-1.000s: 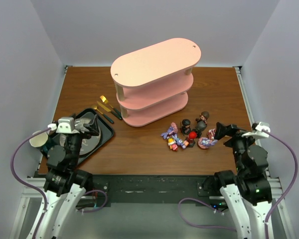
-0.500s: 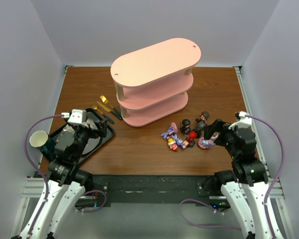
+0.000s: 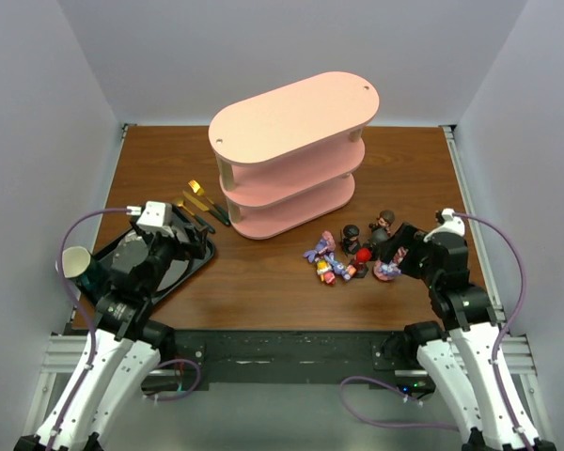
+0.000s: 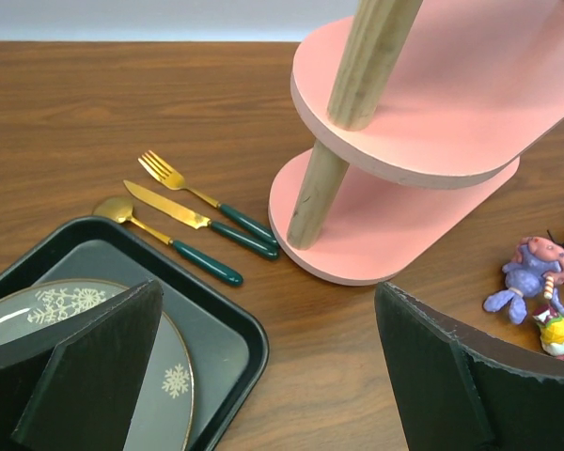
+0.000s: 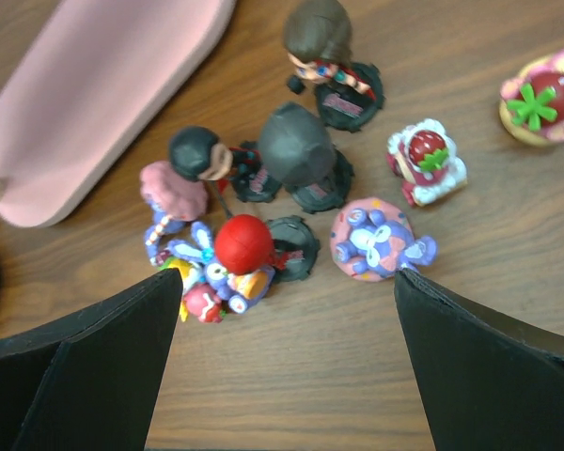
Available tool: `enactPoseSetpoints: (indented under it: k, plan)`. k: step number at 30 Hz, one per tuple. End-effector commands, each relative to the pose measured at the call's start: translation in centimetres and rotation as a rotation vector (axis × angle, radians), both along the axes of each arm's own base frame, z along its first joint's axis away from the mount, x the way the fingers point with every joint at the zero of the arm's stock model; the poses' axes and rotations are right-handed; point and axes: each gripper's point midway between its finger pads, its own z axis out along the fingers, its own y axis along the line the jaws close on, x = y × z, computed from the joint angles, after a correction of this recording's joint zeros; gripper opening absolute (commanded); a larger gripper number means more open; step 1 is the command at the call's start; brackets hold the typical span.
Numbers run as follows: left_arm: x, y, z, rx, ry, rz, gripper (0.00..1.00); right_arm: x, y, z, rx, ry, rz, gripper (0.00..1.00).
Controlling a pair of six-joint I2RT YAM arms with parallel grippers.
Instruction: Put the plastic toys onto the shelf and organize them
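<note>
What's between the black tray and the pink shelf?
Three gold, green-handled pieces lie side by side on the table: fork, knife, spoon. Clearest in the left wrist view.

The shelf (image 3: 291, 117) is pink, the tray (image 4: 249, 335) black, the cutlery (image 4: 199, 222) gold and green.

Ahead of the right gripper (image 5: 287, 280) we count four big-headed figures (image 5: 296, 146) and about six smaller toys (image 5: 371, 240). By the left gripper (image 4: 268, 289) we count three cutlery pieces (image 4: 207, 221), one tray (image 4: 235, 319) and one three-tier shelf (image 4: 404, 122).
</note>
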Motion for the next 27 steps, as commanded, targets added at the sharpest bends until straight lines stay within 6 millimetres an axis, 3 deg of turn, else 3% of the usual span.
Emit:
enactPoseSetpoints:
  k: [1, 7, 17, 18, 22, 27]
  plan:
    - [0.0, -0.2, 1.4, -0.025, -0.029, -0.006, 1.00, 1.1, -0.8, -0.9, 0.003, 0.027, -0.085, 0.99]
    - [-0.3, 0.3, 1.8, -0.024, -0.055, 0.014, 1.00, 3.3, -0.3, -0.9, -0.045, 0.082, -0.040, 0.99]
    - [-1.0, 1.3, 2.7, -0.032, -0.096, 0.067, 1.00, 1.0, -0.4, -0.1, -0.132, 0.231, -0.227, 0.99]
    - [-1.1, 1.3, 2.8, -0.032, -0.098, 0.064, 1.00, 0.8, 0.8, -0.1, -0.109, 0.232, -0.236, 0.99]
    - [-1.4, 0.8, 2.9, -0.036, -0.101, 0.040, 1.00, 0.6, 2.6, -0.9, -0.193, 0.243, -0.313, 0.99]
    - [-1.6, 0.7, 2.9, -0.040, -0.103, 0.034, 1.00, 0.5, 6.1, -1.1, -0.204, 0.145, -0.393, 0.96]
